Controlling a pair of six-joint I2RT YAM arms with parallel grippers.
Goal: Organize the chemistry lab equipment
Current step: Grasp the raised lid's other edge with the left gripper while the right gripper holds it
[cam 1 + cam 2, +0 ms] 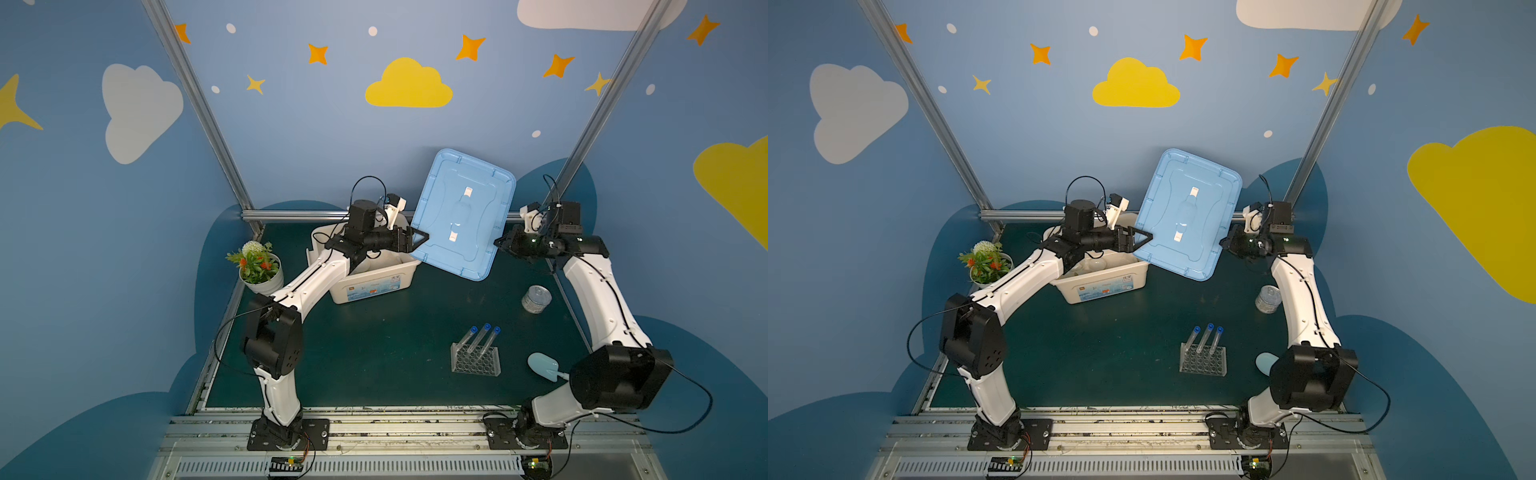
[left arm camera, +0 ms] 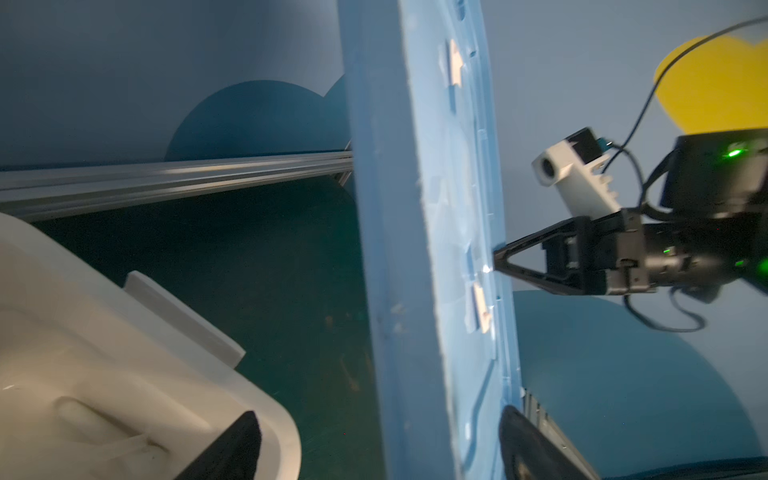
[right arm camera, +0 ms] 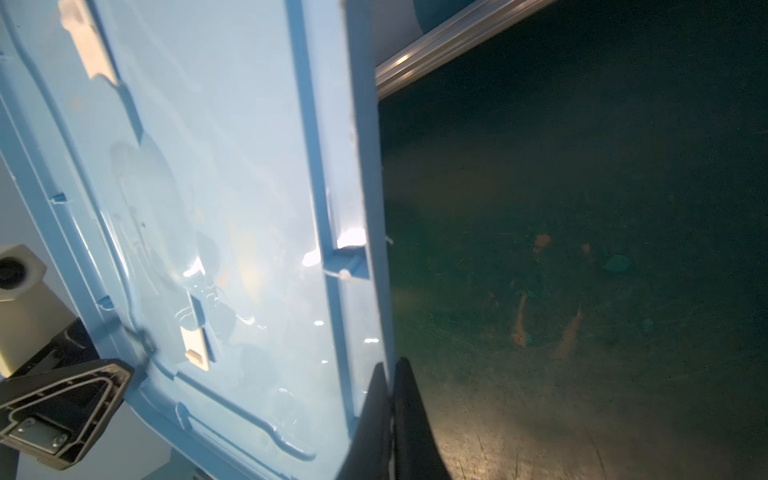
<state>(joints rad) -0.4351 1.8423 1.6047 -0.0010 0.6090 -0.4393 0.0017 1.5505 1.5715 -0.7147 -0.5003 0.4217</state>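
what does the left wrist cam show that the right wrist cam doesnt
Only the left wrist view: the rim of the white bin and the yellow wall cloud.
Both: the lid, orange stains on the green mat, the aluminium rail, the left gripper, and the right gripper shut on the lid's rim.

I'm working in a staged robot training booth, not a real lab: blue walls [image 1: 311,137] painted with yellow clouds [image 1: 408,85] and orange stars [image 1: 318,54], aluminium frame posts [image 1: 199,108], a dark green mat [image 1: 374,340], two arms [image 1: 307,278] bolted to front rails [image 1: 395,428], and a clear rack [image 1: 476,363] holding blue-capped test tubes [image 1: 482,338].
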